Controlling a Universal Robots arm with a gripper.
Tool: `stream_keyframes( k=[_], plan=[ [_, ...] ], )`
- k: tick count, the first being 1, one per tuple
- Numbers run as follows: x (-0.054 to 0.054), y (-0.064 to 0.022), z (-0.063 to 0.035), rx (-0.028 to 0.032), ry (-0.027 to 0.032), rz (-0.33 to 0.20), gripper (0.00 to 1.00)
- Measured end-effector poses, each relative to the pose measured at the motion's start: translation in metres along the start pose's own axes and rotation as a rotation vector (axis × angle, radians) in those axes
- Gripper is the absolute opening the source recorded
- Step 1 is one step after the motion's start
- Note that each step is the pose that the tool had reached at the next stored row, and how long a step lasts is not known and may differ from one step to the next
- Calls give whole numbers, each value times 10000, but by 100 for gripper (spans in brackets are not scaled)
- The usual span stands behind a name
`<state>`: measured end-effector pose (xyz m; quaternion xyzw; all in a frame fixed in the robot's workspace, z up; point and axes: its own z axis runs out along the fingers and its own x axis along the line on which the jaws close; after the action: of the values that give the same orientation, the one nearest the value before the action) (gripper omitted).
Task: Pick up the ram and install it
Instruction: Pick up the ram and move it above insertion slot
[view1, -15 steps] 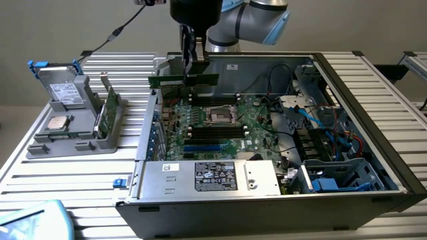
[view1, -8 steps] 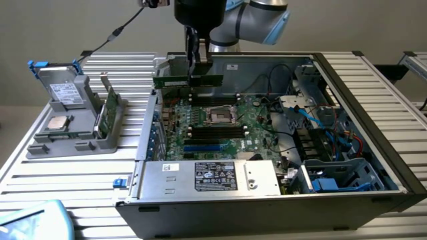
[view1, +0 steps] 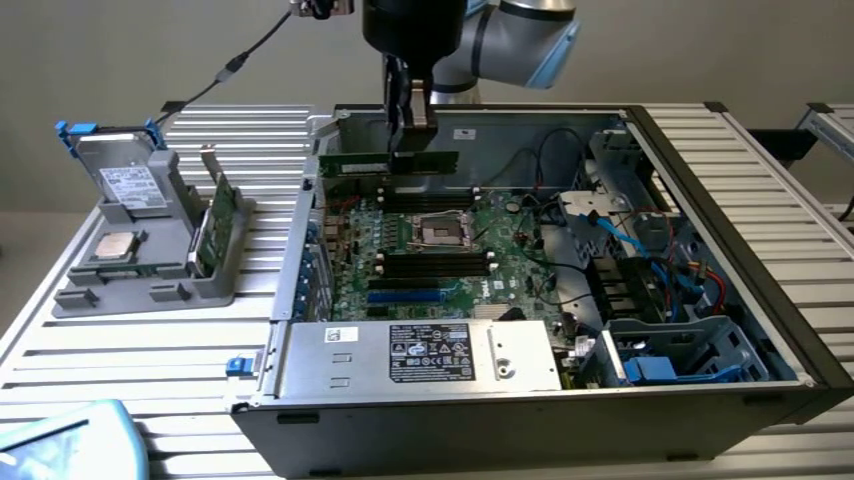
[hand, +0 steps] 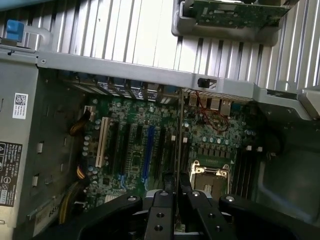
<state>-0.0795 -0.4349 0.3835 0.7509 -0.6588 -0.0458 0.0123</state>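
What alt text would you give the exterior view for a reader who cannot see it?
A robot arm's end effector grips a ram stick, holding it level over the motherboard inside an open computer case. On the exterior view's left, a grey holder carries a processor chip and an upright green card.

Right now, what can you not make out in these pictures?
- The ram's chips: wrist view, ram is edge-on.
- Text on the label: exterior view, too small.
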Motion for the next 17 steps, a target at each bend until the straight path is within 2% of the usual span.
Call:
stream_keyframes(
  k=[17],
  plan=[
    [39,-293,20,257,15,264,15]
  ],
)
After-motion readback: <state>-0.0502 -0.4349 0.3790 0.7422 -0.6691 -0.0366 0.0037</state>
